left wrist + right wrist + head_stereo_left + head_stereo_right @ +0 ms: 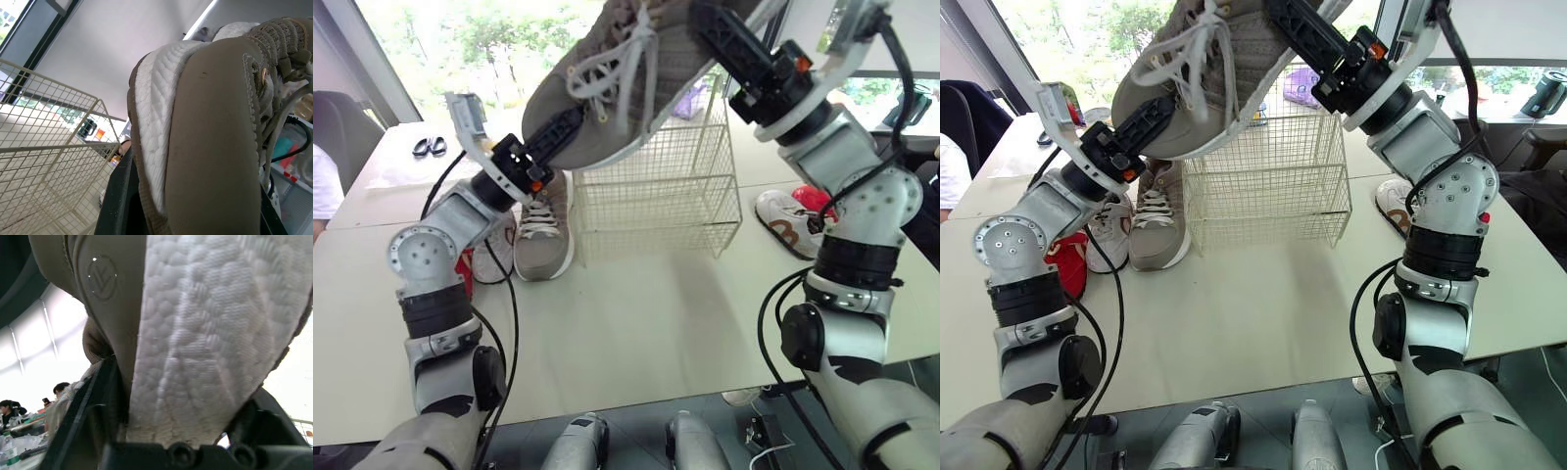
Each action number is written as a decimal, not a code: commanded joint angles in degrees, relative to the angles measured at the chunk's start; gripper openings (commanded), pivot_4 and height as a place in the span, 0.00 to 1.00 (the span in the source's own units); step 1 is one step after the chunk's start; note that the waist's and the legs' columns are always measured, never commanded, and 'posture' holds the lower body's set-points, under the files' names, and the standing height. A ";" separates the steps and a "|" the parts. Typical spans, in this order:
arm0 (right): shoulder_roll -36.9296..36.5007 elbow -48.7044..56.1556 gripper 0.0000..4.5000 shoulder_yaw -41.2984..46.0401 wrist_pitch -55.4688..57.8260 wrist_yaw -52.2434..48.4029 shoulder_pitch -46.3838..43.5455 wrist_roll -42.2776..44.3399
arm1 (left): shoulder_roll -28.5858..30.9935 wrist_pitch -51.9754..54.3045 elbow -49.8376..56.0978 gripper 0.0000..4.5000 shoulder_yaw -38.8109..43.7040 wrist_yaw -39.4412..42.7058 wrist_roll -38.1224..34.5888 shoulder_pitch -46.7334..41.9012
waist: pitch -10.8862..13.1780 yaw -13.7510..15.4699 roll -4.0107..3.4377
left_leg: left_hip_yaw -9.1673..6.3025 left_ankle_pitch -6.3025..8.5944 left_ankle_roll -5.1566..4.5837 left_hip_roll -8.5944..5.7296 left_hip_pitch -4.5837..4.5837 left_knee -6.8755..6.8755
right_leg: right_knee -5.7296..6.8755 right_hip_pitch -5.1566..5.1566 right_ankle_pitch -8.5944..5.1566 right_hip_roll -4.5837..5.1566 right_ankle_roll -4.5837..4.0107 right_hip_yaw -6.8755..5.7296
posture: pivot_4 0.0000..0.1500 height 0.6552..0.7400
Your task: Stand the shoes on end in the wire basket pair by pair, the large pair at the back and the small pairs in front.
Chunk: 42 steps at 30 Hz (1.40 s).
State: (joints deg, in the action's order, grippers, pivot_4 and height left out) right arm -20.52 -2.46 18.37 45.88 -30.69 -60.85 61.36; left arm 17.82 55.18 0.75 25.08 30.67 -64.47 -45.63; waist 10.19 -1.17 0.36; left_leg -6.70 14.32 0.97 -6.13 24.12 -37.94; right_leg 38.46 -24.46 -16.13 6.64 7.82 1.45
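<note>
A large grey sneaker (pixel 617 93) hangs tilted in the air above the wire basket (pixel 656 191), laces dangling. My left gripper (pixel 564 127) is shut on its lower toe end, and my right gripper (pixel 720 37) is shut on the raised heel end. The left wrist view has the shoe's upper (pixel 210 137) between the fingers; the right wrist view has its white sole (pixel 205 333). The matching grey sneaker (pixel 544 230) lies flat on the table left of the basket. The basket holds nothing.
A small white shoe (pixel 495 257) and a red shoe (pixel 464 266) lie left of the grey one. Another white shoe (pixel 781 223) and a red one (pixel 813 199) lie right of the basket. A person's sleeve (pixel 323 186) is at the far left.
</note>
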 commanded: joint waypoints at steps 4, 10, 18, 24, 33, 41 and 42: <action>-3.06 1.75 0.38 -3.57 0.46 -3.87 -7.44 -2.09 | 1.95 1.03 5.10 0.14 -7.98 1.71 2.91 1.33 | 0.00 0.00 0.00 | 0.00 0.00 0.00 0.00 0.01 0.00 | -0.01 -0.01 0.00 0.00 0.00 0.00 | 1.00 1.00; -15.93 -10.66 0.38 -8.82 -4.14 -18.12 -17.10 -13.97 | 7.54 -0.36 1.49 0.57 -5.92 4.81 2.47 -0.84 | 0.02 0.04 -0.03 | 0.02 0.01 -0.01 -0.02 0.06 0.01 | -0.03 -0.05 0.00 -0.02 0.00 -0.01 | 1.00 1.00; -22.08 -41.99 0.38 -18.77 -30.62 -36.67 -36.06 -36.77 | 10.59 -3.54 0.98 0.99 -6.57 7.58 5.24 0.39 | 0.03 -0.17 -0.05 | 0.06 0.03 -0.03 0.00 0.06 0.06 | -0.17 -0.04 0.01 -0.05 0.02 0.00 | 1.00 1.00; -21.53 -57.85 0.38 -22.08 -48.57 -40.42 -40.94 -48.74 | 10.11 -4.68 3.34 0.99 -6.59 7.05 5.03 2.33 | 0.03 -0.87 -0.05 | 0.08 0.03 -0.01 0.02 0.07 0.24 | -0.24 -0.11 0.01 -0.04 0.02 0.03 | 1.00 1.00; -19.35 -67.40 0.38 -21.13 -58.30 -41.12 -40.72 -55.37 | 9.58 -5.51 5.71 0.99 -6.23 5.46 4.21 4.01 | 0.06 -1.33 -0.09 | 0.06 0.01 0.02 0.01 0.07 0.27 | -0.24 -0.12 0.01 -0.03 0.02 0.03 | 1.00 1.00; -15.68 -70.40 0.38 -19.71 -59.65 -40.55 -39.97 -57.67 | 8.60 -5.97 8.07 0.99 -5.93 3.56 3.48 5.49 | 0.06 -1.33 -0.09 | 0.04 0.00 0.03 0.01 0.04 0.21 | -0.18 -0.07 0.01 -0.04 0.02 0.02 | 1.00 1.00; -15.36 -70.64 0.38 -19.66 -59.92 -40.22 -40.01 -58.05 | 8.61 -5.92 8.29 0.99 -5.89 3.36 3.37 5.54 | 0.06 -1.34 -0.09 | 0.04 0.00 0.03 0.01 0.04 0.21 | -0.18 -0.08 0.01 -0.04 0.02 0.03 | 1.00 1.00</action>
State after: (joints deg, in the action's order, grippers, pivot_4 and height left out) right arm -35.81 -73.32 -2.71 -13.30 -71.42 -99.67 3.53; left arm 26.26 50.38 6.76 17.71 34.41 -59.82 -40.08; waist 10.25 -2.51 0.27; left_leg -6.66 14.32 1.00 -6.12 24.16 -37.71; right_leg 38.28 -24.54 -16.12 6.61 7.84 1.47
